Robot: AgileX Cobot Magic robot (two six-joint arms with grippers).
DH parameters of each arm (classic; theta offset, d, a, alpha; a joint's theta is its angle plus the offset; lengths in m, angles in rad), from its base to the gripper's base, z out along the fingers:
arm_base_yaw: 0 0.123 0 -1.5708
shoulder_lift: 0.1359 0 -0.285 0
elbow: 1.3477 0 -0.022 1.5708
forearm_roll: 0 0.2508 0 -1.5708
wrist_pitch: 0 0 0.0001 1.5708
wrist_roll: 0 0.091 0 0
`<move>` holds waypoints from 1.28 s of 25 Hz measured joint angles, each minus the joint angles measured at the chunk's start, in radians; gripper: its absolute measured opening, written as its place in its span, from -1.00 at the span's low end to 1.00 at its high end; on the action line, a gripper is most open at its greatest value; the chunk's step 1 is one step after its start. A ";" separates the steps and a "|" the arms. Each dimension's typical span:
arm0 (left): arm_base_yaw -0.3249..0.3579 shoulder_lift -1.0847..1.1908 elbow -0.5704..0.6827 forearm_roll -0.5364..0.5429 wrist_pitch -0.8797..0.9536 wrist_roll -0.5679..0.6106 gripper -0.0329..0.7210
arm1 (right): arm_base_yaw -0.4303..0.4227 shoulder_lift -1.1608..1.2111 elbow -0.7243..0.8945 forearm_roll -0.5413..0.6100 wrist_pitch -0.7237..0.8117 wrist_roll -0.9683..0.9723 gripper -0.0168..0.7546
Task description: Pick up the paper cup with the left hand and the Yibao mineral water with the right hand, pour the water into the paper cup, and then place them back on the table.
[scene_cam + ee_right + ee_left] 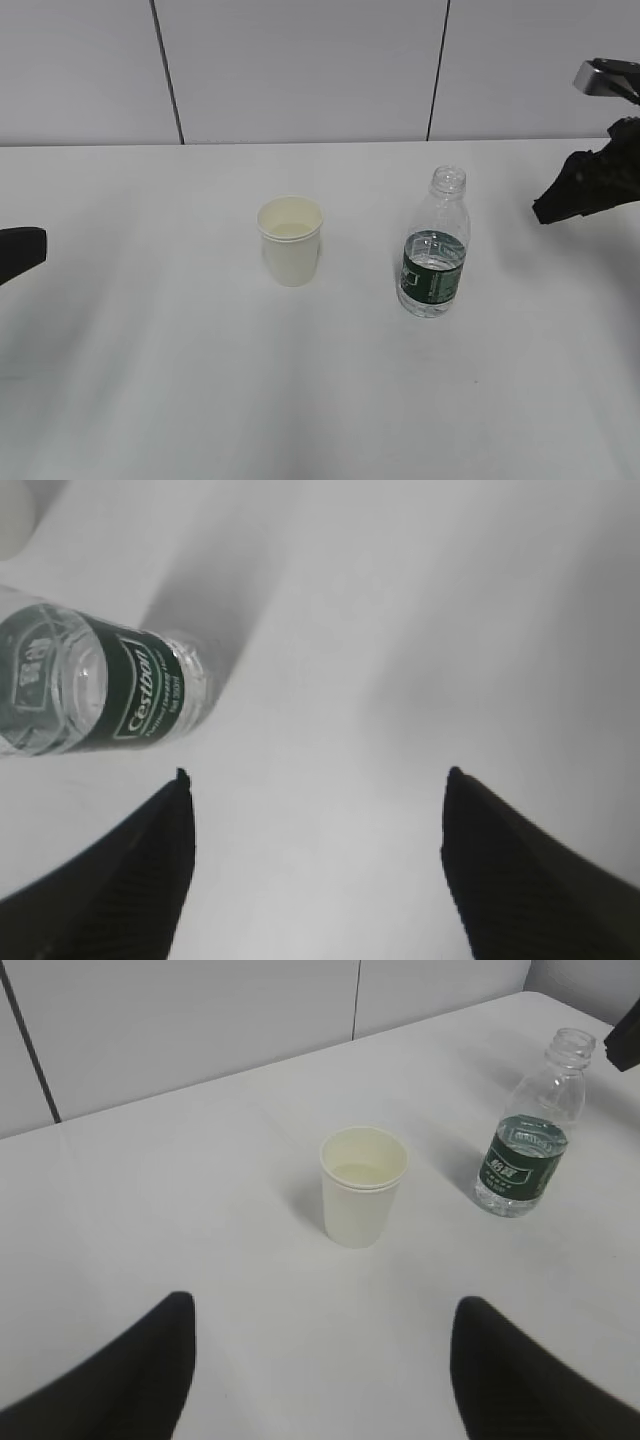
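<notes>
Nearest the exterior camera lay a broad bare stretch of the white surface [200, 400]. Farther in, near its middle, the paper cup [291, 240] stood upright, and to its right, apart from it, the Yibao mineral water [435, 245] stood upright too, capless, with its dark green label band around the lower body and water showing inside at about label height. The cup's cream inside was visible from above; something pale lay in its bottom, though whether that was water could not be told.

At the left edge of the exterior view only a black tip of the left end effector [20, 252] showed, well apart from the cup. In the left wrist view its two fingers [120, 1385] were spread wide with nothing between them, the cup [362, 1188] ahead in the gap and the bottle [528, 1130] beyond to the right.

At the right edge, the right end effector [590, 185] hung above the surface, to the right of the bottle and not touching it. Its wrist view showed the fingers [120, 880] parted and empty, with the bottle [90, 685] ahead and to the left of them, outside the gap.

Behind everything ran the grey panelled wall [300, 70].
</notes>
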 joint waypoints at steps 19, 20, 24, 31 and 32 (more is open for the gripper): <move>0.000 0.000 0.000 0.000 0.006 0.000 0.38 | 0.000 -0.002 -0.194 -0.388 0.289 0.459 0.58; 0.000 0.000 0.000 0.000 0.008 0.000 0.38 | 0.000 -0.002 -0.194 -0.410 0.289 0.485 0.58; 0.000 0.000 0.000 0.000 0.020 0.000 0.38 | 0.000 -0.005 -0.194 -0.452 0.289 0.535 0.58; 0.000 0.000 0.000 0.000 0.031 0.000 0.38 | 0.000 -0.070 -0.147 -0.452 0.289 0.573 0.58; 0.000 0.000 0.000 0.000 0.035 0.000 0.38 | 0.000 -0.085 -0.128 -0.452 0.291 0.578 0.58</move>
